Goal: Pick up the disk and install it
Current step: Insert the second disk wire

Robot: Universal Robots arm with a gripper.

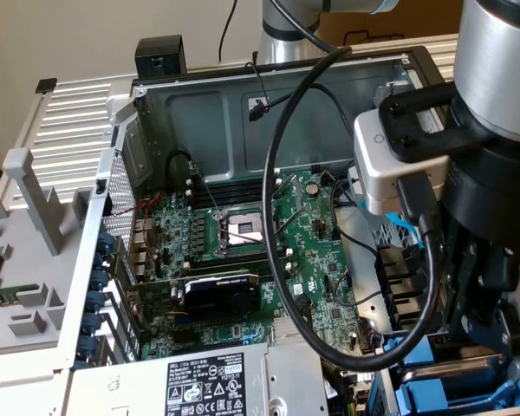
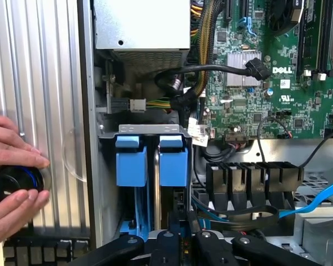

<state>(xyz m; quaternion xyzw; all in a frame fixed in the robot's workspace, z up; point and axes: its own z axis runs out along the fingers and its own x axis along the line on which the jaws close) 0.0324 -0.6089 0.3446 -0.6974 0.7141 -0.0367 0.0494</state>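
The disk (image 2: 173,166) stands on edge in the drive bay at the corner of the open computer case, its bright blue carrier end facing the wrist camera. My gripper (image 2: 183,244) is right over it, black fingers (image 2: 166,243) drawn close together on the carrier's near end. In the exterior view the gripper (image 1: 490,347) hangs low at the right, over the blue carrier (image 1: 442,364). Its fingertips are hidden behind the arm there.
A second blue carrier (image 2: 127,163) sits in the neighbouring slot. A person's hands (image 2: 11,166) hold a black round knob (image 2: 14,180) over the ribbed tabletop beside the case. The motherboard (image 1: 243,251), the power supply box (image 1: 217,381), a thick black cable (image 1: 277,173) and a blue data cable (image 2: 316,199) crowd the case.
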